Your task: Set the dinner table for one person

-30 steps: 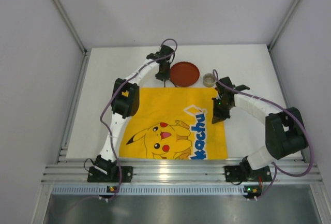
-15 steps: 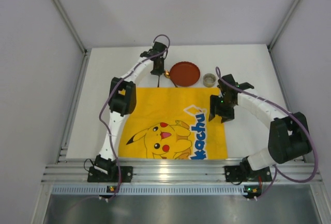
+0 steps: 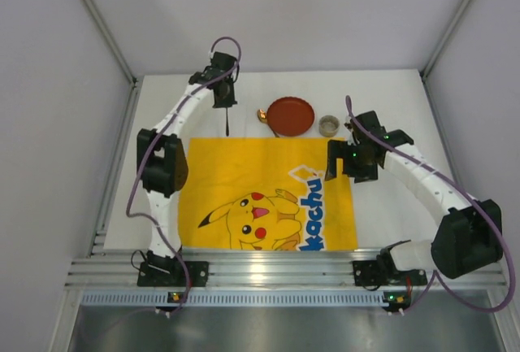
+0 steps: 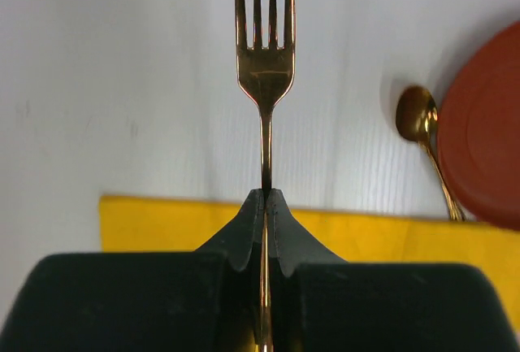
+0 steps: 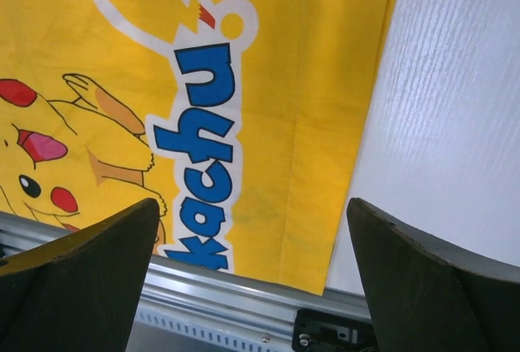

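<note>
My left gripper (image 3: pixel 226 106) is shut on the handle of a gold fork (image 4: pixel 264 59), whose tines point away from the camera. The fork (image 3: pixel 227 126) hangs over the white dinner table (image 3: pixel 162 124), just beyond the far left edge of the yellow Pikachu mat (image 3: pixel 268 193). A gold spoon (image 4: pixel 418 116) lies beside a red plate (image 4: pixel 487 124) to the right. My right gripper (image 3: pixel 337 165) stands open and empty above the mat's right edge (image 5: pixel 325 84), with its fingers (image 5: pixel 89 262) wide apart.
A small round cup (image 3: pixel 328 125) stands right of the red plate (image 3: pixel 290 116), with the spoon (image 3: pixel 262 114) on the plate's left. An aluminium rail (image 5: pixel 227 295) runs along the table's near edge. White walls enclose the table on three sides.
My left gripper closed on the fork and carried it left, away from the plate, leaving the spoon there. My right gripper opened wide and drew back slightly from the mat's right edge.
</note>
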Controlling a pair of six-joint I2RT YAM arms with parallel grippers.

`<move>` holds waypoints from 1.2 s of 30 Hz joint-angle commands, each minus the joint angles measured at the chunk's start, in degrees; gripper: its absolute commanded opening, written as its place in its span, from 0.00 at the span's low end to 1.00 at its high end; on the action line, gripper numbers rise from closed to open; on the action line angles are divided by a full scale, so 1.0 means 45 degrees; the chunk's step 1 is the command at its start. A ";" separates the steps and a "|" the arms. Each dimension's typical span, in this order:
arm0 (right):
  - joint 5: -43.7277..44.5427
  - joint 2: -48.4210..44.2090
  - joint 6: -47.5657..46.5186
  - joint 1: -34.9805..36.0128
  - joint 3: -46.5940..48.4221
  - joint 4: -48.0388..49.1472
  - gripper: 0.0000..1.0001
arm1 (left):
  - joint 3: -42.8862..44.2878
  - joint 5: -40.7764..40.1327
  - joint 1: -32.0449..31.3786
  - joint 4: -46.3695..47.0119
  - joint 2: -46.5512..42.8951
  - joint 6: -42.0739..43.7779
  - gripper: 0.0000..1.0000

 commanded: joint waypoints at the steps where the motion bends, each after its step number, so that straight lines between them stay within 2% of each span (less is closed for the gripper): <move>1: 0.0009 -0.0746 -0.0343 -0.0087 0.0297 0.0266 1.00 | -0.2421 -0.0267 -0.0136 -0.0099 -0.3642 0.0216 0.00; 2: 0.0009 -0.0824 -0.0363 -0.0068 0.0219 0.0305 1.00 | -0.4092 -0.0190 -0.0136 -0.0389 -0.4209 0.0157 0.00; 4: -0.0050 -0.1077 -0.0363 -0.0068 -0.0093 0.0520 1.00 | -0.5760 -0.0111 -0.0155 -0.0664 -0.5908 -0.0231 0.00; 5: -0.0185 -0.1137 -0.0344 -0.0087 -0.0210 0.0598 1.00 | -0.7490 -0.0014 -0.0175 -0.0685 -0.7112 -0.0389 0.00; 7: -0.0380 -0.1352 -0.0324 -0.0048 -0.0562 0.0793 1.00 | -0.9797 0.0415 -0.0214 -0.0782 -0.8251 -0.0857 0.00; 8: -0.0440 -0.1411 -0.0305 -0.0048 -0.0756 0.0833 1.00 | -1.0430 0.0591 -0.0253 -0.0918 -0.9282 -0.0975 0.00; 11: -0.0518 -0.1703 -0.0363 -0.0048 -0.1108 0.0892 1.00 | -1.2152 0.0884 -0.0272 -0.1854 -1.0711 -0.1949 0.00; 13: -0.0518 -0.1977 -0.0422 -0.0068 -0.1285 0.0911 1.00 | -1.3300 0.1664 -0.0350 -0.1780 -1.1398 -0.2576 0.00; 15: -0.0538 -0.2172 -0.0558 -0.0068 -0.1538 0.0930 1.00 | -1.4027 0.1881 -0.0603 -0.0965 -1.2317 -0.3005 0.00; 19: -0.0732 -0.2192 -0.0637 -0.0068 -0.1754 0.0970 1.00 | -1.5026 0.1687 -0.1092 0.0230 -1.2497 -0.3125 0.00; 27: -0.0441 -0.2484 -0.0676 -0.0068 -0.1422 0.0755 1.00 | -1.4071 0.0984 -0.1249 -0.0079 -0.9627 -0.2092 0.00; 28: -0.0440 -0.2524 -0.0657 -0.0068 -0.1461 0.0735 1.00 | -1.3838 0.0906 -0.1268 -0.0176 -0.9489 -0.1954 0.03; 29: -0.0421 -0.2563 -0.0637 -0.0068 -0.1558 0.0735 1.00 | -1.3719 0.0886 -0.1269 -0.0390 -0.9294 -0.1837 0.10; 30: -0.0401 -0.2660 -0.0598 -0.0048 -0.1636 0.0735 1.00 | -1.3583 0.0789 -0.1269 -0.0508 -0.9254 -0.1604 0.21; 31: -0.0324 -0.2680 -0.0559 -0.0048 -0.1676 0.0716 1.00 | -1.3272 0.0672 -0.1269 -0.0684 -0.9253 -0.1563 0.44; 35: -0.0148 -0.2700 -0.0384 -0.0068 -0.1676 0.0755 1.00 | -1.1983 0.0457 -0.1269 -0.1349 -0.9526 -0.1114 0.65; 36: -0.0109 -0.2604 -0.0344 -0.0068 -0.1657 0.0755 1.00 | -1.1632 0.0378 -0.1269 -0.1330 -0.9469 -0.1036 0.68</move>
